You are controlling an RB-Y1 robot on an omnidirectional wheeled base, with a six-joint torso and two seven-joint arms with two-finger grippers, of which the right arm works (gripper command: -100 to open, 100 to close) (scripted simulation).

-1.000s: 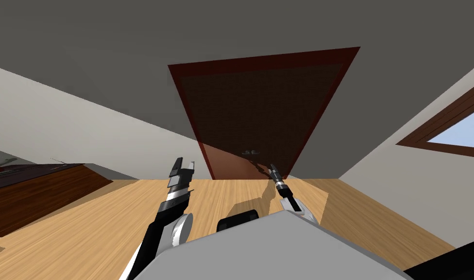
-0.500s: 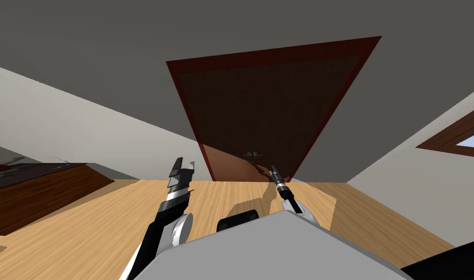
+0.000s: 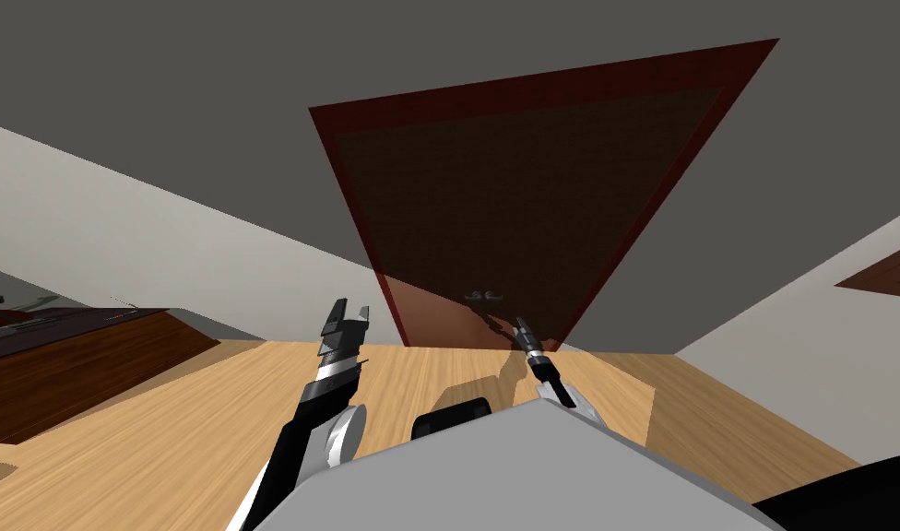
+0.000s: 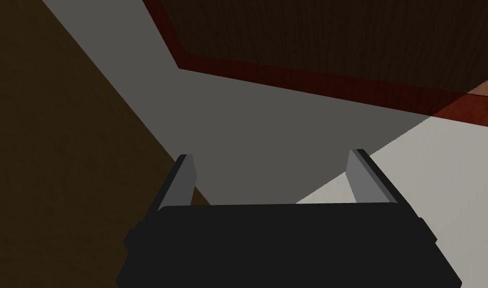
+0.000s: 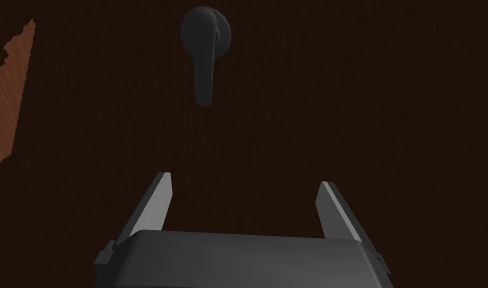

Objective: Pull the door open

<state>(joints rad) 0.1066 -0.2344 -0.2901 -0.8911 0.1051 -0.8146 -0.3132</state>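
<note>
Two pincers: left pincer [image 4: 270, 161] and right pincer [image 5: 245, 183], each with its blades apart and gripping nothing.
One door [image 3: 522, 212]: dark reddish brown in a red frame [image 3: 349, 203], straight ahead past the wooden floor [image 3: 190, 415].
One handle [image 5: 204, 55]: dark lever on the door, ahead of the right pincer and apart from its blades.
Hard to see: door mostly in shadow; dark wooden furniture [image 3: 79, 359] on the left is cut off.

A clear gap separates the right gripper [image 5: 243, 178] from the dark lever handle [image 5: 204, 60]. The flat dark brown door [image 5: 368, 100] blocks passage beyond.
</note>
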